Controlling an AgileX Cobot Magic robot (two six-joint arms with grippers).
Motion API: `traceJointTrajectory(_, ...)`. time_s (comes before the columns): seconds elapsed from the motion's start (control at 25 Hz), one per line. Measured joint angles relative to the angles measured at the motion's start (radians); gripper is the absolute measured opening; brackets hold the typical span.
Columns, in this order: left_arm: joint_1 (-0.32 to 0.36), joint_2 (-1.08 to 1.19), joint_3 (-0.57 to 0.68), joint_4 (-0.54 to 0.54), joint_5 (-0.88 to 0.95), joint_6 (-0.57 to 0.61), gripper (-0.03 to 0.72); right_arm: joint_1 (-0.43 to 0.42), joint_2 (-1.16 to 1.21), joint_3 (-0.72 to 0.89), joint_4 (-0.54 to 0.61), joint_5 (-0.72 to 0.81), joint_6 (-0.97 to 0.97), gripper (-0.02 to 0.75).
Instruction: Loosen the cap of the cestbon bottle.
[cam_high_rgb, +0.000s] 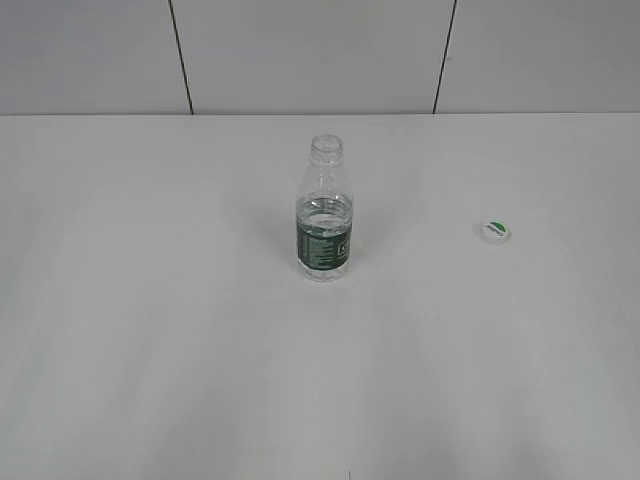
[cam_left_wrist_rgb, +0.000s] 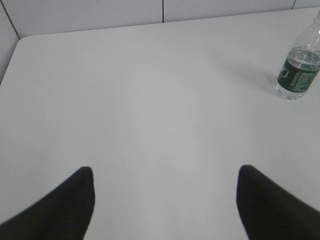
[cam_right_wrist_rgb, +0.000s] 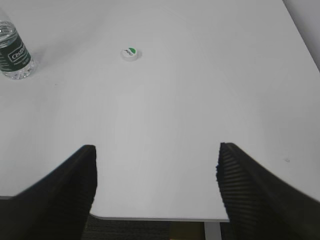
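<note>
Left gripper (cam_left_wrist_rgb: 165, 200): jaws spread wide, nothing between them; it hangs over bare table near the left side.
Right gripper (cam_right_wrist_rgb: 156, 192): jaws spread wide, holding nothing; its fingers sit over the table's near edge, where the rounded front corner and the floor below show.
Table (cam_high_rgb: 150, 330): white and broad; its far edge meets a panelled wall, and open surface lies all around both grippers.
Cestbon bottle (cam_high_rgb: 325, 215): upright near the table's middle, neck open, a little water inside, green label band facing front; well apart from both grippers.
Cap (cam_high_rgb: 494, 231): off the bottle, lying flat on the table to the bottle's right, logo up, well apart from it, with bare surface on every side.
</note>
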Motion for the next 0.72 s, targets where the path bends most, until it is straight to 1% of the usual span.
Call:
traceJointTrajectory(0.12, 0.000, 0.000, 0.000, 0.000, 0.000, 0.000, 0.530, 0.014, 0.000, 0.000, 0.000, 0.000, 0.000, 0.569)
traceJointTrajectory(0.72, 0.000, 0.000, 0.000, 0.000, 0.000, 0.000, 0.530, 0.014, 0.000, 0.000, 0.000, 0.000, -0.001, 0.569)
